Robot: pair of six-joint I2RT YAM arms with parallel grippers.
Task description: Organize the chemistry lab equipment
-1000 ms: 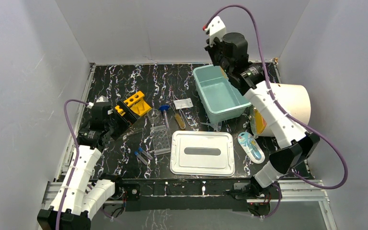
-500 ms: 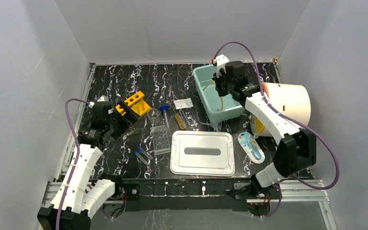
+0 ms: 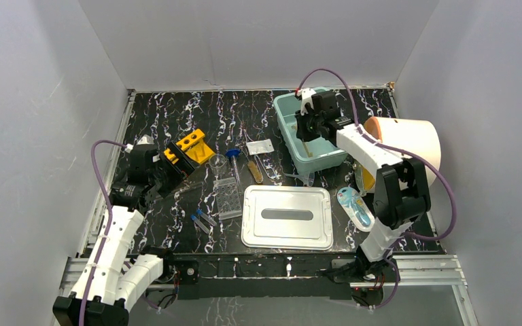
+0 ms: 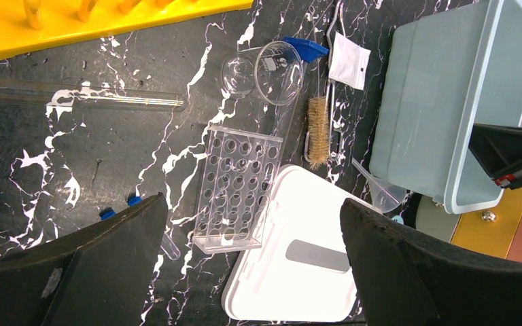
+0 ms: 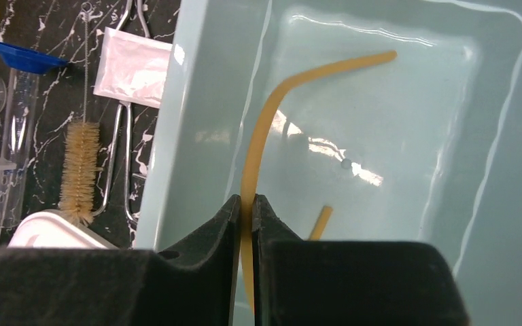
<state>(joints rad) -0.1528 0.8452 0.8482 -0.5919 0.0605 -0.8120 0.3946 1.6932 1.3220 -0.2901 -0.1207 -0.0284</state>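
My right gripper (image 5: 246, 204) is down inside the teal bin (image 5: 190, 102), shut on the amber tubing (image 5: 265, 129), which curves away across the bin floor. From above, the right gripper (image 3: 306, 129) sits over the teal bin (image 3: 326, 155). My left gripper (image 4: 253, 204) hangs open and empty left of the clear well plate (image 4: 234, 187), near the yellow rack (image 3: 189, 146). A clear beaker (image 4: 279, 62) lies beside the plate. Two blue-capped tubes (image 3: 202, 219) lie near the front. The metal forceps (image 5: 126, 136) lie left of the bin.
A white lid (image 3: 287, 216) lies at the front centre. A bristle brush (image 4: 317, 122), a small white bag (image 4: 349, 60), a clear funnel (image 4: 380, 193) and a long glass tube (image 4: 81, 100) are scattered about. A large cream roll (image 3: 408, 146) and a blue packet (image 3: 357, 207) sit right.
My right arm has come down from high above the bin into it. The left arm has stayed still.
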